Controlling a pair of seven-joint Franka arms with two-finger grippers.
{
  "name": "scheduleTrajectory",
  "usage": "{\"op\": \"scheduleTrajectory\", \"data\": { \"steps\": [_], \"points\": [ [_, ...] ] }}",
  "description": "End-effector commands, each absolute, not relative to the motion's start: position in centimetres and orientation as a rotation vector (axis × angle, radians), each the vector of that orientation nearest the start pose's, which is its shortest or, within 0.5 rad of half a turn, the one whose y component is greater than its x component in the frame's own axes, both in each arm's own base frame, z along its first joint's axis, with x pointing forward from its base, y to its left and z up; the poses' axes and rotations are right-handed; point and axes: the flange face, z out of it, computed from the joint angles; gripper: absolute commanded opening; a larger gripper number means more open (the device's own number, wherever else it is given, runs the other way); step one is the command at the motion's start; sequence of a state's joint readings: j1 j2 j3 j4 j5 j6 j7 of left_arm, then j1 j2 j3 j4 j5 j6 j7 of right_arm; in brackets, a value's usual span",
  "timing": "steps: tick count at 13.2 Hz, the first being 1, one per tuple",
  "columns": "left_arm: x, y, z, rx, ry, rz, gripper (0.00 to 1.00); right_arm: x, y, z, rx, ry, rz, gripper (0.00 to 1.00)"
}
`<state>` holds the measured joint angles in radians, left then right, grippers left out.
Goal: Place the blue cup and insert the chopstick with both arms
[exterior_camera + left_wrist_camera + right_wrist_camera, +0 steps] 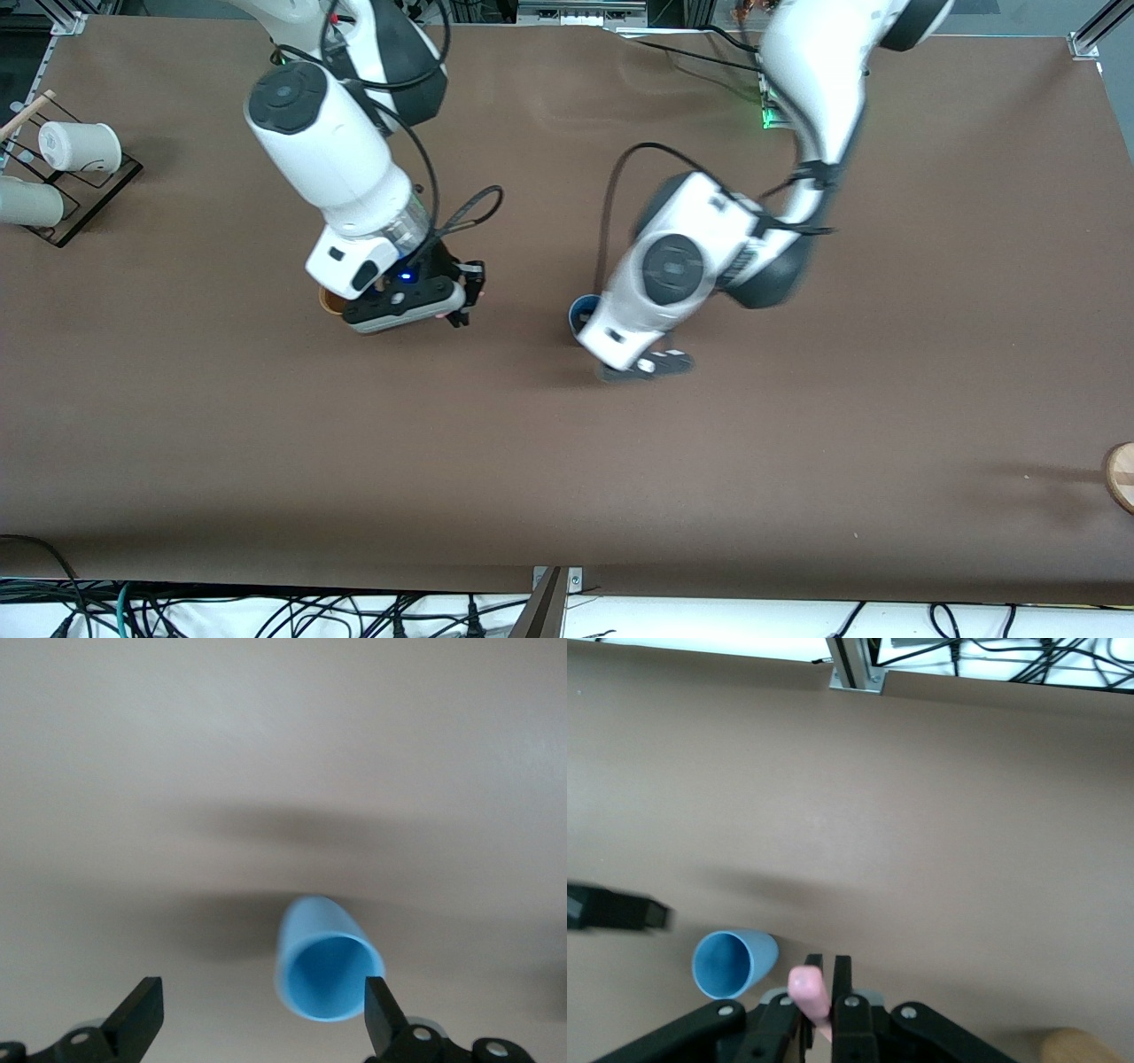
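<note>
The blue cup [580, 315] stands upright on the table near the middle, mostly hidden under the left arm's hand. In the left wrist view the blue cup [326, 970] shows between the jaws, close to one fingertip [383, 1017]. My left gripper [263, 1019] is open above it, and in the front view it [647, 365] shows well above the table. My right gripper [824, 988] is shut on the pink chopstick [807, 990], which stands upright between its jaws. In the front view my right gripper [463, 297] is toward the right arm's end, apart from the blue cup [732, 964].
A tan wooden cup [330, 302] stands under the right arm's hand and also shows in the right wrist view [1079, 1047]. A rack with white cups [78, 151] stands at the right arm's end. A wooden disc [1122, 475] lies at the left arm's end.
</note>
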<state>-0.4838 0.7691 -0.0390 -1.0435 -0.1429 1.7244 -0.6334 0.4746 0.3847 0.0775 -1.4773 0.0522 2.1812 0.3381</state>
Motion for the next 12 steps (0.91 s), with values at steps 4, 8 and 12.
{"op": "scheduleTrajectory", "data": {
  "steps": [4,8,12],
  "points": [
    [67.9,-18.5,49.1,-3.288,-0.149,0.175,1.0,60.5,42.1,46.6,-2.802,-0.119,-0.484,0.0],
    [66.3,-6.2,54.2,-3.291,-0.069,0.204,1.0,59.6,47.3,44.2,-2.801,-0.033,-0.515,0.0],
    [63.4,-1.1,58.3,-3.124,0.089,0.166,1.0,58.6,50.0,41.0,-2.806,-0.048,-0.544,0.0]
  ]
}}
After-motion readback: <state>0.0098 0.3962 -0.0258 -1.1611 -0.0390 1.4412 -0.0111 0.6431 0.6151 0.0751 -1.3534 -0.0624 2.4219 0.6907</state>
